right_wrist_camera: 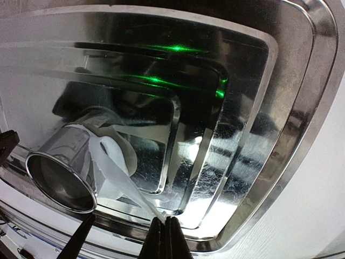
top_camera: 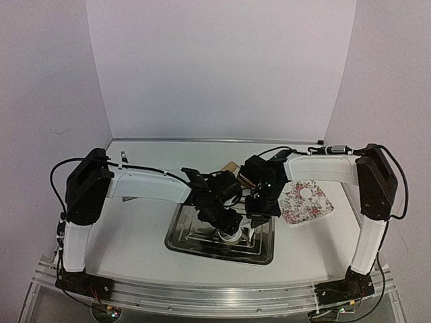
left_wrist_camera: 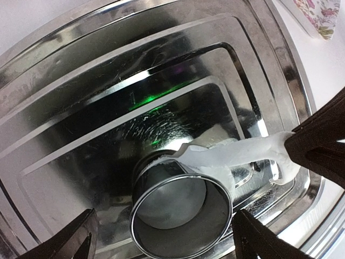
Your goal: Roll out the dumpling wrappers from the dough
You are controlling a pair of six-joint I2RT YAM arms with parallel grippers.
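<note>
The left gripper (left_wrist_camera: 164,229), jaws spread, straddles the metal ring cutter (left_wrist_camera: 180,216) on the steel tray (left_wrist_camera: 81,81); the right gripper (right_wrist_camera: 164,233), jaws pinching the dough strip (right_wrist_camera: 116,178), should peel slowly.

Seen from above, the ring cutter (left_wrist_camera: 161,178) is standing mid-tray on the steel tray (top_camera: 180,242), with the fingers of the left gripper (left_wrist_camera: 164,213) straddling it widely; a dough strip (left_wrist_camera: 237,154) is stretching from it toward 2 o'clock into the pinched right gripper (right_wrist_camera: 164,237), barring that side; the tray's 9 o'clock side is lying open.

Bright even light (mirror glare on tray (left_wrist_camera: 64,81))
</note>
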